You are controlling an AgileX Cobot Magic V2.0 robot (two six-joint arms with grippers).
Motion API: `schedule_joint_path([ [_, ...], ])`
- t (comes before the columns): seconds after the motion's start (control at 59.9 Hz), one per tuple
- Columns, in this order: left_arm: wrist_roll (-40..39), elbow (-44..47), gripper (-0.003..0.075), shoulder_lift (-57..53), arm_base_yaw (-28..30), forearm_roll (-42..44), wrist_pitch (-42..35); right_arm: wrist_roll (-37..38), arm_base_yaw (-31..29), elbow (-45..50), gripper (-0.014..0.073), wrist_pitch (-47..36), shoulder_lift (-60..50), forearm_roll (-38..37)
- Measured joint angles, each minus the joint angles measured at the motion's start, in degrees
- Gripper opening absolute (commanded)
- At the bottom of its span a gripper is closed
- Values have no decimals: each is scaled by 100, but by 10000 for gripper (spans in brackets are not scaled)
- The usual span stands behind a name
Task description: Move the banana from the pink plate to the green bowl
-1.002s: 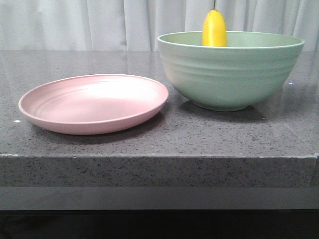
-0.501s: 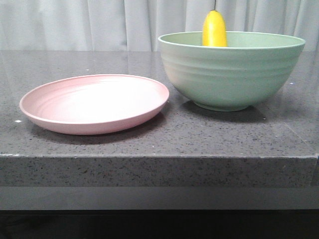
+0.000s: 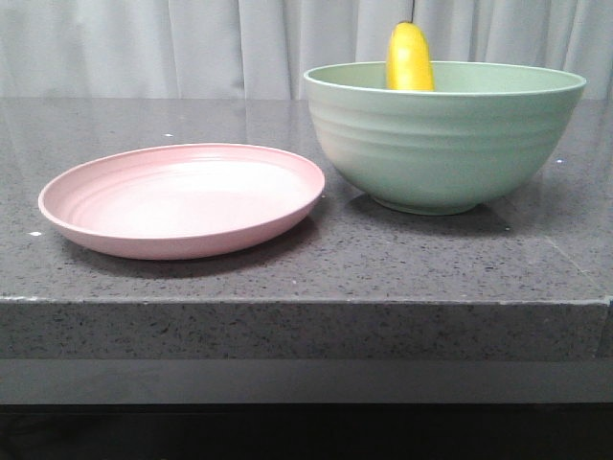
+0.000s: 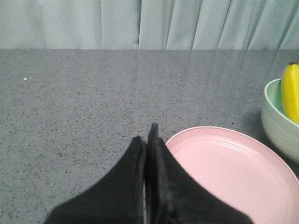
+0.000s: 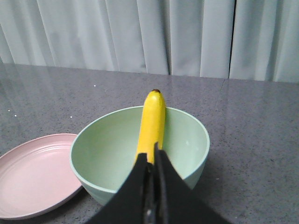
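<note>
The yellow banana (image 3: 409, 59) stands on end inside the mint-green bowl (image 3: 445, 144), leaning on its far rim with its top above the rim. The pink plate (image 3: 182, 196) sits left of the bowl with nothing on it. Neither gripper shows in the front view. In the left wrist view my left gripper (image 4: 145, 133) is shut and empty, over the counter just beside the plate (image 4: 229, 172); the bowl (image 4: 278, 121) and banana (image 4: 290, 91) show at the edge. In the right wrist view my right gripper (image 5: 149, 153) is shut and empty, short of the bowl (image 5: 107, 154), with the banana (image 5: 152, 126) behind its tips.
Plate and bowl rest on a dark speckled stone counter (image 3: 383, 268) whose front edge drops off near the camera. A pale curtain (image 3: 192, 48) hangs behind the counter. The plate also shows in the right wrist view (image 5: 32, 172).
The banana's top has leaned very slightly to the left in the bowl. A shade on the plate's left side has lifted. Plate and bowl have not moved.
</note>
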Motion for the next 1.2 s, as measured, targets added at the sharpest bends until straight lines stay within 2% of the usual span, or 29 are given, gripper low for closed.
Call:
schedule_joint_path([
  [0.184,0,267,-20,-463,0,0,0,0,0,114,-88,90,-322,0],
  [0.802,0,365,-20,-585,3,131,-57,0,0,127,-88,150,-333,10],
  [0.969,0,1002,-20,-1386,203,477,-79,0,0,127,-88,150,-333,10],
  [1.203,0,2221,-20,-3014,897,555,-79,0,0,127,-88,150,-333,10],
])
